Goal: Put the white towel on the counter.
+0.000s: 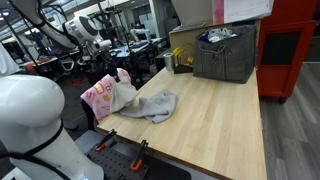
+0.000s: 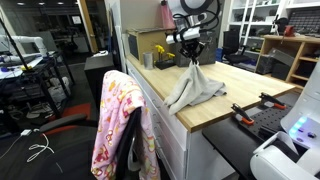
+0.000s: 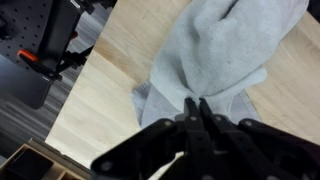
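The white towel [image 2: 195, 88] hangs in a peak from my gripper [image 2: 190, 60], and its lower part is spread on the wooden counter [image 2: 245, 80]. In the wrist view my gripper's fingertips [image 3: 194, 102] are closed together, pinching a fold of the towel [image 3: 220, 50] above the wood. In an exterior view the towel [image 1: 152, 105] shows as a crumpled heap near the counter's [image 1: 220, 125] near left corner. I can partly make out the gripper there.
A grey bin [image 1: 225, 55] stands at the far end of the counter by a red cabinet [image 1: 290, 50]. A pink patterned cloth [image 2: 120, 125] hangs over a chair beside the counter edge. Orange clamps [image 1: 140, 148] sit below the near edge.
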Controlling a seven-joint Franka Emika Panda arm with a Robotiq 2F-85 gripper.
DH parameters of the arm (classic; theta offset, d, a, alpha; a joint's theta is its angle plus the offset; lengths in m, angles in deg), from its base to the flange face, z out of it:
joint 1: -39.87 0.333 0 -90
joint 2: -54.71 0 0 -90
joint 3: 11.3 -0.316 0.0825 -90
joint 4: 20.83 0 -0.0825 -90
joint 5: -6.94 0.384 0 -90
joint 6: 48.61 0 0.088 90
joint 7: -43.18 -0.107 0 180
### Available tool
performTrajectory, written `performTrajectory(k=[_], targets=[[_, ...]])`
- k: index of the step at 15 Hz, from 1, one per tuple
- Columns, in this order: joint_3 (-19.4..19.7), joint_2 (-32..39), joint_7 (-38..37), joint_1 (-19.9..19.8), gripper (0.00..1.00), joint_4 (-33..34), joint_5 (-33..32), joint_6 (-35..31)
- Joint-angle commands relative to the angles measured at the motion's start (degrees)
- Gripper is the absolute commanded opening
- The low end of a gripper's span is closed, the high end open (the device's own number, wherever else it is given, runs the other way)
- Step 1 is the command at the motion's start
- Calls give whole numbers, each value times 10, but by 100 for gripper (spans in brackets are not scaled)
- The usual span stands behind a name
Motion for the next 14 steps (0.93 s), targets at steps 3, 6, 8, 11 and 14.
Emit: performTrajectory(k=[3, 6, 8, 11, 14], targets=[[-19, -58, -35, -45, 1, -44, -23, 12], [-17, -64, -33, -63, 1, -41, -37, 11], [-15, -64, -5, -72, 1, -35, -47, 0], [-13, -67, 28, -84, 1, -19, -72, 8], [-12, -63, 34, -95, 1, 3, -87, 19]])
